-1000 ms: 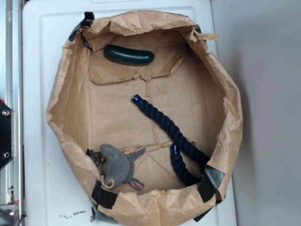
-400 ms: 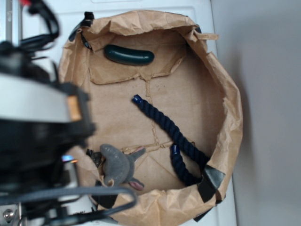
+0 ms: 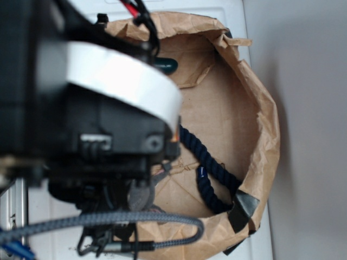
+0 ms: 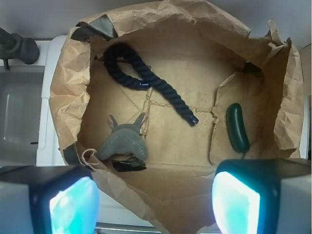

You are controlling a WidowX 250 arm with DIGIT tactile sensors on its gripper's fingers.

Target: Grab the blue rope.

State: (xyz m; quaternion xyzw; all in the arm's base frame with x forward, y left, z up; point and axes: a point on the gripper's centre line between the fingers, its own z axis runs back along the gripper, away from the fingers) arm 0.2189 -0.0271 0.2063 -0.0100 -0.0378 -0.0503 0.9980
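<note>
The blue rope (image 4: 146,80) lies curled on the floor of a brown paper bag (image 4: 68,92), a thick twisted navy cord with one shiny taped end (image 4: 193,120) near the middle. In the exterior view the blue rope (image 3: 209,162) runs toward the bag's lower right, its upper part hidden by the arm. My gripper (image 4: 155,202) hangs high above the bag's near wall, open, with nothing between its glowing pads (image 4: 73,207). The exterior view shows only the arm's body (image 3: 97,119), not the fingers.
A grey plush toy (image 4: 124,141) lies on the bag floor near the rope. A dark green cucumber-shaped object (image 4: 237,127) rests at the right. The bag's crumpled walls (image 3: 265,124) ring everything. White tabletop (image 4: 44,126) lies outside.
The arm swung in from the left and now covers the bag's left half in the exterior view. The rope, toy and green object have not moved.
</note>
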